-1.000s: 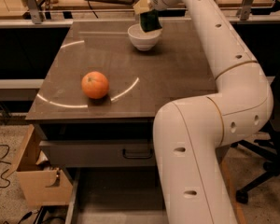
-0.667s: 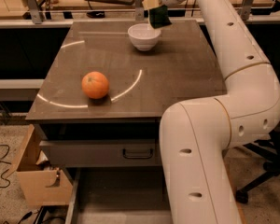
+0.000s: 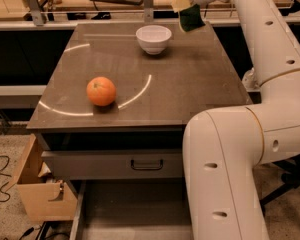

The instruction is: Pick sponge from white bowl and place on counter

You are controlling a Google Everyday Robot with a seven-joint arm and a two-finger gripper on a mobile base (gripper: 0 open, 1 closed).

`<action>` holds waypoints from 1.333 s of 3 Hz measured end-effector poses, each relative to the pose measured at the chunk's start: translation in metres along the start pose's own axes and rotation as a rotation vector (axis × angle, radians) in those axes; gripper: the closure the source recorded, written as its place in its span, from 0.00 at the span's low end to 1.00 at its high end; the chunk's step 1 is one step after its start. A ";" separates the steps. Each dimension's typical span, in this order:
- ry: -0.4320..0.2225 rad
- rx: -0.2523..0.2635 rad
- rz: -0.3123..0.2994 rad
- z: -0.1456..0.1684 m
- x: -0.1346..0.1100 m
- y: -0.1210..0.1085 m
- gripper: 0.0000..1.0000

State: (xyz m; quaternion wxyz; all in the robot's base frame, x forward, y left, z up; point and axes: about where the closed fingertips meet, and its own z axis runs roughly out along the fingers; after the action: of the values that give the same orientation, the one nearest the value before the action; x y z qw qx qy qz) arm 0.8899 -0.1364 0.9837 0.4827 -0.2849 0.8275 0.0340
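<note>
My gripper [image 3: 186, 10] is at the back right of the counter [image 3: 190, 84], held above it and to the right of the white bowl [image 3: 153, 38]. It is shut on the sponge [image 3: 191, 18], whose dark green face shows below the fingers [image 3: 180, 2]. The sponge hangs in the air, apart from the bowl and the counter. The bowl stands upright at the back middle and its inside looks empty.
An orange fruit [image 3: 101, 91] sits on the counter's front left, by the white arc marking [image 3: 137, 95]. A grey drawer with a dark handle [image 3: 146, 164] is below. An open cardboard box [image 3: 37, 190] stands on the floor at the left. My arm fills the right side.
My gripper has lifted the sponge out of the white bowl and carried it up and to the right. The bowl and the orange have stayed put.
</note>
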 end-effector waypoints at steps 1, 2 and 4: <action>0.101 0.015 -0.059 -0.023 0.028 -0.014 1.00; 0.221 0.013 -0.126 -0.047 0.058 -0.022 1.00; 0.359 -0.136 -0.205 -0.093 0.107 -0.008 1.00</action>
State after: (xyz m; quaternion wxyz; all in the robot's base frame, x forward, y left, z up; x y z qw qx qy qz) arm 0.7815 -0.2212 0.9473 0.3081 -0.4010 0.8626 -0.0108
